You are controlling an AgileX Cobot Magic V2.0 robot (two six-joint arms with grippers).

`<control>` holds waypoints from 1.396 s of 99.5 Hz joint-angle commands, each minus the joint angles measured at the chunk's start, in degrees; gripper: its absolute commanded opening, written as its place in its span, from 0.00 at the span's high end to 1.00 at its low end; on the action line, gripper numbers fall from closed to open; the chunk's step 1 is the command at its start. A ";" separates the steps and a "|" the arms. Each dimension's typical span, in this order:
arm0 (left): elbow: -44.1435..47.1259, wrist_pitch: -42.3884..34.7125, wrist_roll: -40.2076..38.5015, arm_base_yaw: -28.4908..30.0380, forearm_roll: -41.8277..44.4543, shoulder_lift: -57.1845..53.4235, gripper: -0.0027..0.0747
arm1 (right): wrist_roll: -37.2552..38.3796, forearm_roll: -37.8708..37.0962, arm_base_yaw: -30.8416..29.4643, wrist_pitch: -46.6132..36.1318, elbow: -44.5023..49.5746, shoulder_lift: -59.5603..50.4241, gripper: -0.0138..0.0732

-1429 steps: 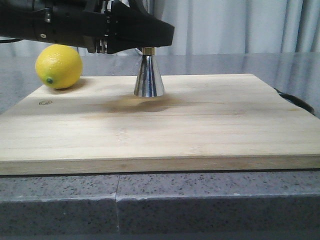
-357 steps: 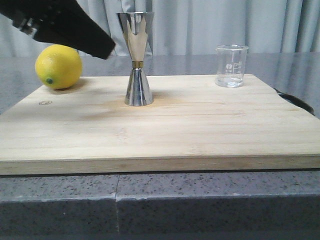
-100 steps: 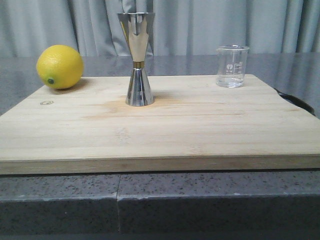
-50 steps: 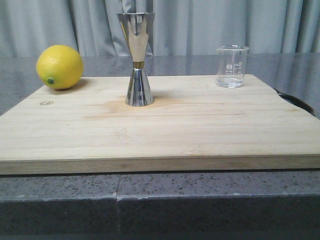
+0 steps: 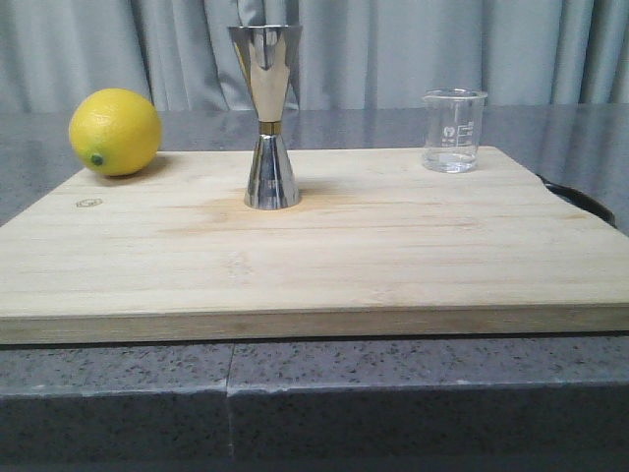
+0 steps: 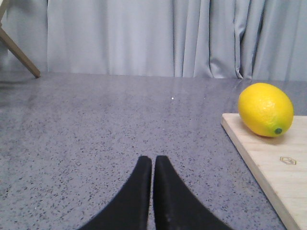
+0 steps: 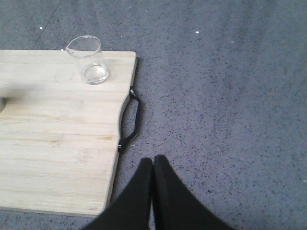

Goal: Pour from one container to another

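The clear glass beaker stands upright near the far right corner of the wooden board; the right wrist view shows the beaker too. The steel jigger stands upright on the board's far middle. Neither arm appears in the front view. My left gripper is shut and empty over the grey counter, left of the board. My right gripper is shut and empty over the counter, off the board's right side by its black handle.
A yellow lemon lies at the board's far left corner, and the left wrist view shows the lemon as well. Grey speckled counter surrounds the board. Curtains hang behind.
The left arm, over the jigger 14.4 s ago, has left the front view. The beaker, unseen then, stands at the board's far right. Nothing on the board has moved in the last second.
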 commanded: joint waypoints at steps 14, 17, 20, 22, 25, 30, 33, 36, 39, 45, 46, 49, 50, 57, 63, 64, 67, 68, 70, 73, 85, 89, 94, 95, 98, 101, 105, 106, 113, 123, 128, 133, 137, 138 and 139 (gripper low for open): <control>0.20 -7.60 1.21 0.16 -0.48 -1.43 0.99 | -0.11 -1.36 0.13 -4.10 -1.84 0.45 0.91; 0.20 -7.89 1.52 0.16 -0.48 -1.43 0.99 | -0.11 -1.36 0.13 -4.10 -1.84 0.45 0.91; 0.20 -8.15 1.52 0.16 -0.48 -1.43 0.99 | -0.11 -1.36 0.13 -4.10 -1.84 0.45 0.91; 0.20 -8.40 1.52 0.16 -0.48 -1.43 0.99 | -0.11 -1.36 0.13 -4.10 -1.84 0.45 0.91; 0.20 -8.67 1.52 0.16 -0.48 -1.43 0.99 | -0.11 -1.36 0.13 -4.00 -1.84 0.45 0.91; 0.20 -8.68 1.52 0.16 -0.48 -1.43 0.99 | -0.11 -1.36 0.13 -4.04 -1.84 0.45 0.91; 0.20 -8.68 1.52 0.16 -0.48 -1.43 0.99 | -0.11 -1.36 0.13 -4.04 -1.84 0.45 0.91; 0.20 -8.68 1.52 0.16 -0.48 -1.43 0.99 | -0.11 -1.36 0.13 -4.04 -1.84 0.45 0.91; 0.20 -8.68 1.52 0.16 -0.48 -1.43 0.99 | -0.11 -1.36 0.13 -4.04 -1.84 0.45 0.91; 0.20 -8.68 1.52 0.16 -0.48 -1.43 0.99 | -0.11 -1.36 0.13 -4.04 -1.84 0.45 0.91; 0.20 -8.68 1.52 0.16 -0.48 -1.43 0.99 | -0.11 -1.36 0.13 -4.04 -1.84 0.45 0.91; 0.20 -8.68 1.52 0.16 -0.48 -1.43 0.99 | -0.11 -1.36 0.13 -4.04 -1.84 0.45 0.91; 0.20 -8.68 1.52 0.16 -0.48 -1.43 0.99 | -0.11 -1.36 0.13 -4.04 -1.84 0.45 0.91; 0.20 -8.68 1.52 0.16 -0.48 -1.43 0.99 | -0.11 -1.36 0.13 -4.04 -1.84 0.45 0.91; 0.20 -8.68 1.52 0.16 -0.48 -1.43 0.99 | -0.11 -1.36 0.13 -4.04 -1.84 0.45 0.91; 0.20 -8.68 1.52 0.16 -0.48 -1.43 0.99 | -0.11 -1.36 0.13 -4.04 -1.84 0.45 0.91; 0.20 -8.68 1.52 0.16 -0.48 -1.43 0.99 | -0.11 -1.36 0.13 -4.04 -1.84 0.45 0.91; 0.20 -8.68 1.52 0.16 -0.48 -1.43 0.99 | -0.11 -1.36 0.13 -4.04 -1.84 0.45 0.91; 0.20 -8.68 1.52 0.16 -0.48 -1.43 0.99 | -0.11 -1.36 0.13 -4.04 -1.84 0.45 0.91; 0.20 -8.68 1.52 0.16 -0.48 -1.43 0.99 | -0.11 -1.36 0.13 -4.04 -1.84 0.45 0.91; 0.20 -8.68 1.52 0.16 -0.48 -1.43 0.99 | -0.11 -1.36 0.13 -4.04 -1.84 0.45 0.91; 0.20 -8.68 1.52 0.16 -0.48 -1.43 0.99 | -0.11 -1.36 0.13 -4.04 -1.84 0.45 0.91; 0.20 -8.68 1.52 0.16 -0.48 -1.43 0.99 | -0.11 -1.36 0.13 -4.04 -1.84 0.45 0.91; 0.20 -8.68 1.52 0.16 -0.48 -1.43 0.99 | -0.11 -1.36 0.13 -4.04 -1.84 0.45 0.91; 0.20 -8.68 1.52 0.16 -0.48 -1.43 0.99 | -0.11 -1.36 0.13 -4.04 -1.84 0.45 0.91; 0.20 -8.68 1.52 0.16 -0.48 -1.43 0.99 | -0.11 -1.36 0.13 -4.04 -1.84 0.45 0.91; 0.20 -8.68 1.52 0.16 -0.48 -1.43 0.99 | -0.11 -1.36 0.13 -4.04 -1.74 0.45 0.91; 0.20 -8.68 1.52 0.16 -0.48 -1.43 0.99 | -0.11 -1.36 0.13 -4.14 -1.74 0.26 0.91; 0.20 -8.68 1.52 0.16 -0.48 -1.43 0.99 | -0.11 -1.45 -1.16 -5.09 -0.86 -0.60 0.91; 0.20 -8.68 1.52 0.16 -0.48 -1.43 0.99 | -0.12 -2.21 -5.39 -11.08 2.38 -2.92 0.91; 0.20 -8.68 1.52 0.16 -0.48 -1.43 0.99 | -0.12 -1.17 -8.13 -16.67 5.31 -4.59 0.91; 0.20 -8.68 1.52 0.16 -0.48 -1.43 0.99 | -0.12 0.46 -10.87 -22.69 8.86 -6.67 0.91; 0.20 -8.68 1.52 0.16 -0.48 -1.43 0.99 | -0.12 1.43 -13.01 -27.67 12.21 -8.70 0.91; 0.20 -8.68 1.52 0.16 -0.48 -1.43 0.99 | -0.12 1.65 -13.35 -28.45 12.79 -9.06 0.91; 0.20 -8.68 1.52 0.16 -0.48 -1.43 0.99 | -0.12 1.88 -14.01 -29.99 13.96 -9.79 0.91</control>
